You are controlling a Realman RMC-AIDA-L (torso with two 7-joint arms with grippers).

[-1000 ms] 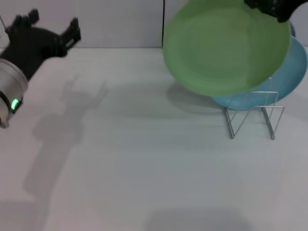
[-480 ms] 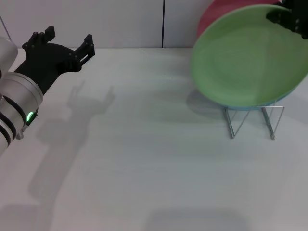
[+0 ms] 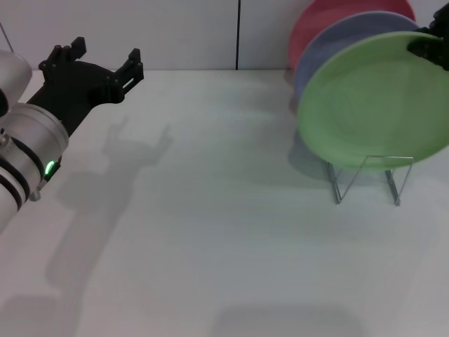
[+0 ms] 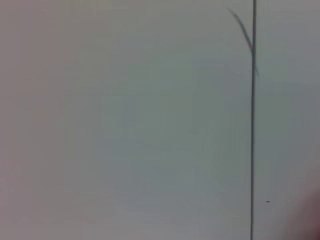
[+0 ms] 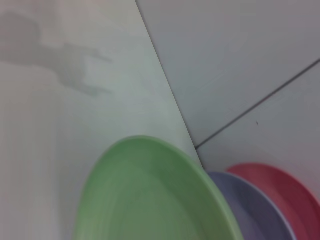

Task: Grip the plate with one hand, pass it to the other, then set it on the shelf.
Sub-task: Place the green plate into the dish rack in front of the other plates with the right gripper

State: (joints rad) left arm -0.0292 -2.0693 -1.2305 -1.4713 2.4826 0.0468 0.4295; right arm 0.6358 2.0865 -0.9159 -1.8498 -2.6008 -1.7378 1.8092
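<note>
The light-green plate (image 3: 372, 105) stands tilted on edge over the wire shelf (image 3: 368, 175), its lower rim down among the front loops. My right gripper (image 3: 426, 48) shows only as a black tip at the right edge and grips the plate's upper rim. The plate also shows in the right wrist view (image 5: 150, 200). My left gripper (image 3: 104, 56), on the silver-cylinder arm with the green light, hangs open and empty over the table's far left, well away from the plate.
A lavender plate (image 3: 344, 35) and a red plate (image 3: 326, 17) stand upright just behind the green one; both also show in the right wrist view, lavender (image 5: 257, 210) and red (image 5: 282, 187). The white table (image 3: 210, 232) spreads out in front of the shelf.
The green plate has moved right and down onto the shelf with my right gripper, uncovering the plates behind it. My left gripper has drifted slightly right, still open.
</note>
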